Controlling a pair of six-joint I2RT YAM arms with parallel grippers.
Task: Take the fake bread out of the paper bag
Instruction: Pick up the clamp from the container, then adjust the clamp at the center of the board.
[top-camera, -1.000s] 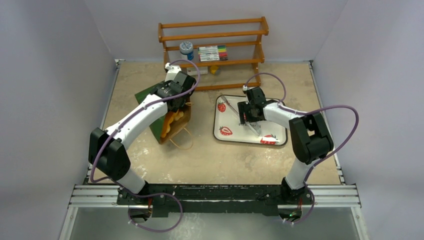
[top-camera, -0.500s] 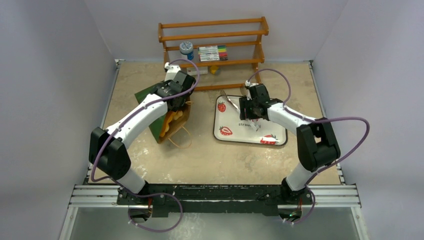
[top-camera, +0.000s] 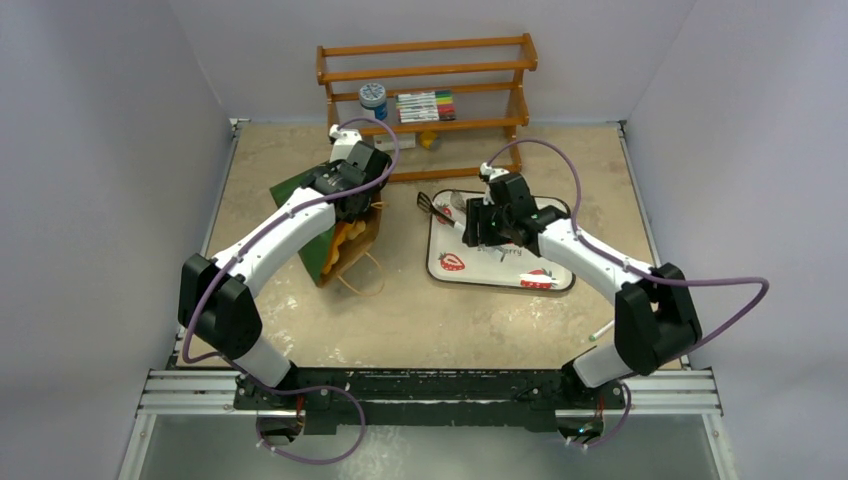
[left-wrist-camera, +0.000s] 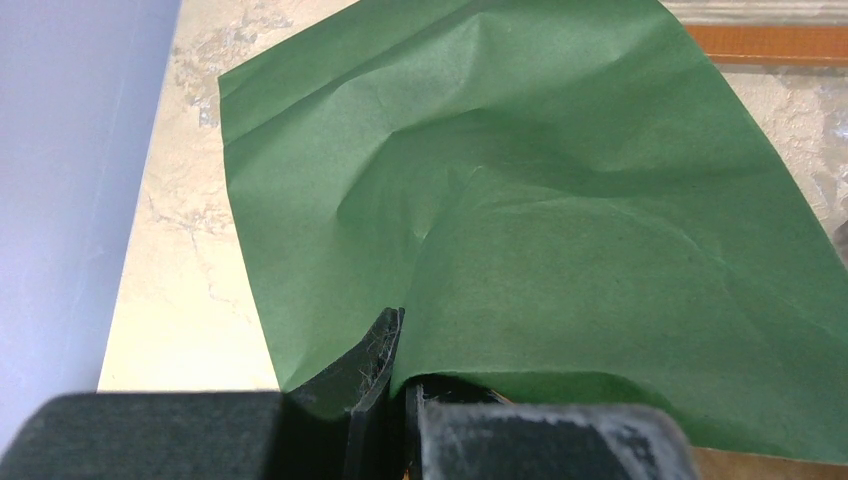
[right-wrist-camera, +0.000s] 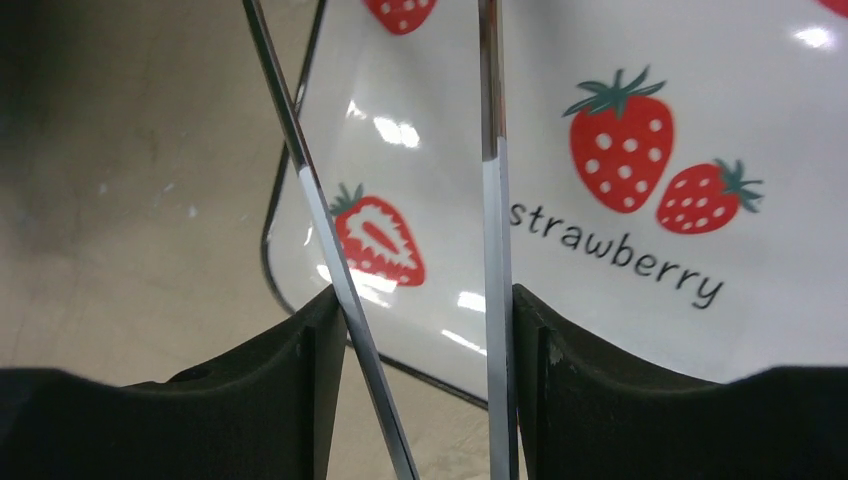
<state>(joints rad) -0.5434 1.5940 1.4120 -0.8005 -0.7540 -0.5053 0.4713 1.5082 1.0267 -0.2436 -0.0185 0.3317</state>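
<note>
The left gripper (left-wrist-camera: 400, 385) pinched the edge of the paper bag (left-wrist-camera: 560, 220) tight. Something orange, probably the fake bread (top-camera: 350, 237), lay inside the bag. The right gripper (right-wrist-camera: 420, 330) squeezed metal tongs (right-wrist-camera: 492, 220) above the tray (right-wrist-camera: 560, 60).

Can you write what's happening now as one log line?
left gripper: shut on paper bag | right gripper: holding tongs over tray | fake bread: inside paper bag
</note>
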